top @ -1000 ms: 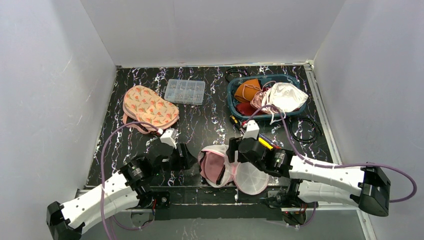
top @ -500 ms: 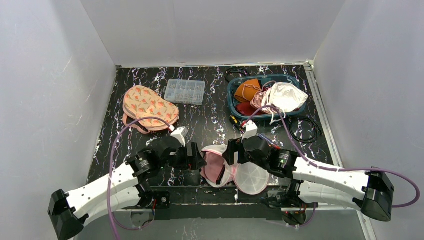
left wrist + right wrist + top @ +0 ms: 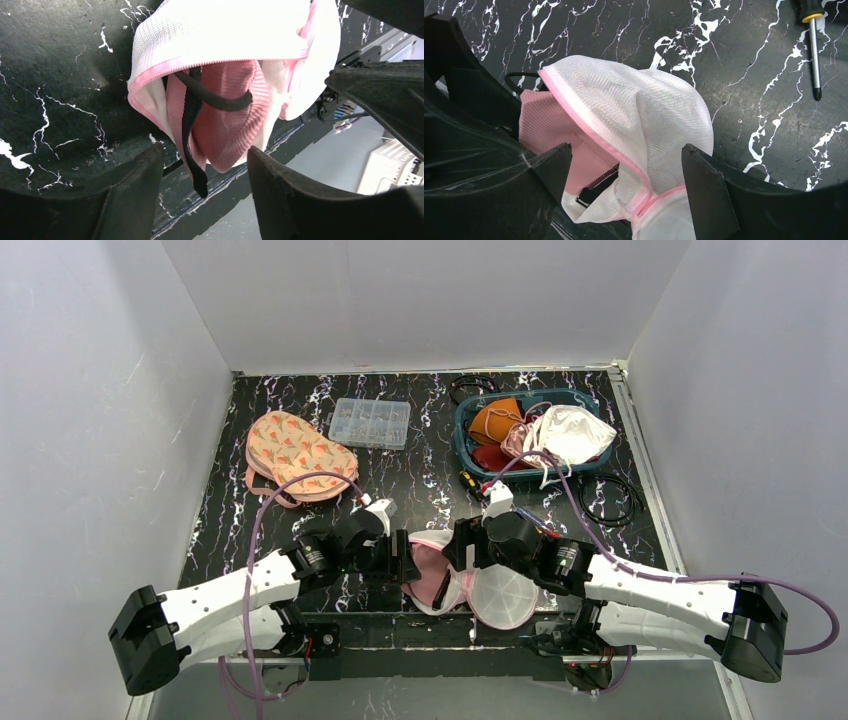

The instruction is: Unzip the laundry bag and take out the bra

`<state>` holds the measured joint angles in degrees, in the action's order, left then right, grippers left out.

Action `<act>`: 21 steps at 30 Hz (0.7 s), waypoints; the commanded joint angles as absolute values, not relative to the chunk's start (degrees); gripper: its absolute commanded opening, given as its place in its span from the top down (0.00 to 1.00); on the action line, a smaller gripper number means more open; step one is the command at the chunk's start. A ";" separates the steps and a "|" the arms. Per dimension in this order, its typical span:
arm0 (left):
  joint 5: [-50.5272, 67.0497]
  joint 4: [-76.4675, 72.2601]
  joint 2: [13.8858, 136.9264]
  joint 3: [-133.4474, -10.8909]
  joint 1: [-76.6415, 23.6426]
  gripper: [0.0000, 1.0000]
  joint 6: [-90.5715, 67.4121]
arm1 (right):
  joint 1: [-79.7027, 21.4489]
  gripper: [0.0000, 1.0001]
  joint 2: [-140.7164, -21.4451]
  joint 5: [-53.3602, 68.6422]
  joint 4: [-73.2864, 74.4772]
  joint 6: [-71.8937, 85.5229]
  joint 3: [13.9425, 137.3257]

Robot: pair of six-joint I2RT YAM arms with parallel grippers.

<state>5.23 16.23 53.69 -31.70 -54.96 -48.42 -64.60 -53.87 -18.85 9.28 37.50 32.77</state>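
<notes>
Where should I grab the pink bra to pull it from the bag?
Pinch the bra by its bulging cup edge, coming from the open side of the laundry bag, where the left gripper faces it. That edge hangs clear of mesh.

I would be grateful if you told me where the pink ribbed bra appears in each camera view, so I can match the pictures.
Top external: pink ribbed bra, low centre, in the open mouth of the white mesh laundry bag.
Left wrist: centre, spilling from the bag, a black strap across it.
Right wrist: left of centre, under the bag's rim.
Shared landmark: that bag.
</notes>
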 commanded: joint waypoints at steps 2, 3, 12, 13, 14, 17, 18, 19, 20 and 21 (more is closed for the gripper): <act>5.11 16.00 56.73 -34.22 -55.71 0.48 -47.11 | -64.50 0.12 -53.51 -18.95 8.27 38.00 31.99; 4.88 16.05 56.96 -34.42 -55.80 0.49 -47.04 | -64.55 0.11 -53.58 -18.83 8.31 38.08 31.93; 3.34 16.15 60.05 -34.91 -55.90 0.64 -45.73 | -64.53 0.11 -54.96 -15.89 7.05 37.26 32.39; 3.22 16.14 60.06 -35.04 -55.90 0.71 -45.62 | -64.58 0.10 -55.24 -15.62 7.09 36.86 32.61; 3.10 16.18 59.74 -35.19 -55.90 0.77 -45.45 | -64.64 0.10 -55.37 -15.62 7.37 36.50 32.81; 2.70 17.60 57.86 -35.84 -55.90 0.94 -44.80 | -64.63 0.09 -55.26 -16.21 8.31 35.00 33.47; 2.64 18.45 57.14 -36.27 -55.90 0.99 -44.43 | -64.63 0.09 -55.28 -16.14 8.39 34.26 33.81; 2.66 19.40 56.47 -36.75 -55.90 1.00 -43.98 | -64.75 0.08 -55.59 -16.11 8.57 33.33 34.29; 2.80 20.29 55.82 -37.29 -55.90 1.00 -43.62 | -64.89 0.08 -56.10 -16.24 8.92 32.49 34.88; 2.95 21.29 55.22 -37.71 -55.90 1.00 -43.23 | -65.06 0.08 -56.88 -16.55 9.32 31.57 35.53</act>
<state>3.57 17.34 58.50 -34.22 -55.64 -45.54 -64.62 -55.40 -16.29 9.21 35.64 32.14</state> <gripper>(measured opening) 0.031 0.916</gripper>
